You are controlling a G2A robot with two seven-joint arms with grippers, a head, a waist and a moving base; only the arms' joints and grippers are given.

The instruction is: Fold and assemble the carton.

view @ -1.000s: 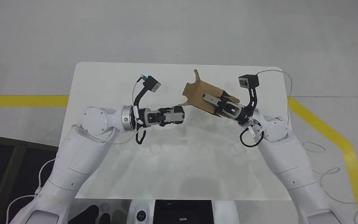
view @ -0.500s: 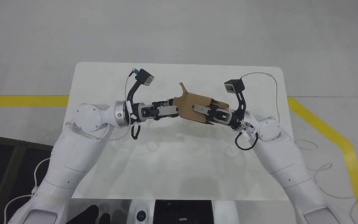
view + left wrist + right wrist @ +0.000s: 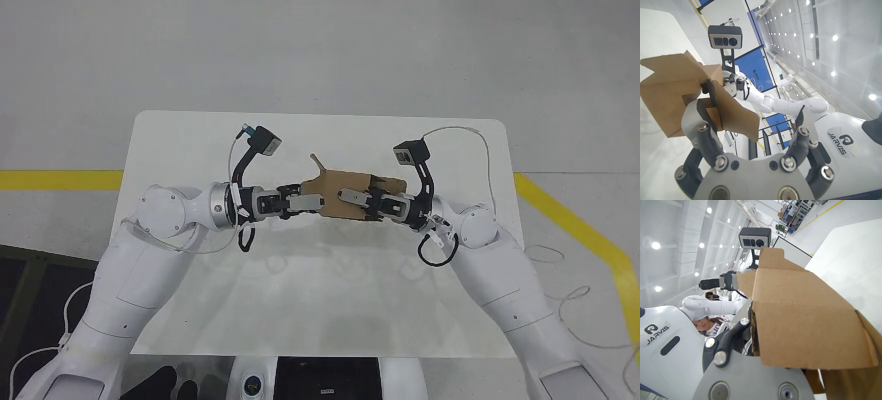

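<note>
The left gripper (image 3: 750,111) had its jaws spread wide. One finger (image 3: 703,113) lay against the open end of the carton (image 3: 338,183), at the edge of a loose flap, while the other stood well apart in the air with nothing touching it. That flap hung between the two fingers without being pinched. The right gripper (image 3: 352,200) had its jaws closed on the opposite end of the carton, pinching a cardboard wall and carrying the whole thing.

The carton was plain brown cardboard, only partly formed. Its body was opened into a rough sleeve with creases showing along the panels, and several flaps stuck out loose at different angles, one pointing up and away on the far side. It hung in the air above the middle of the white table (image 3: 200,290), towards the far half, directly between the two grippers and not resting on the surface.

Both arms reached inward from the sides, forearms roughly level and pointing at each other, elbows pushed out wide, with the wrist cameras raised on the far side of each hand.
</note>
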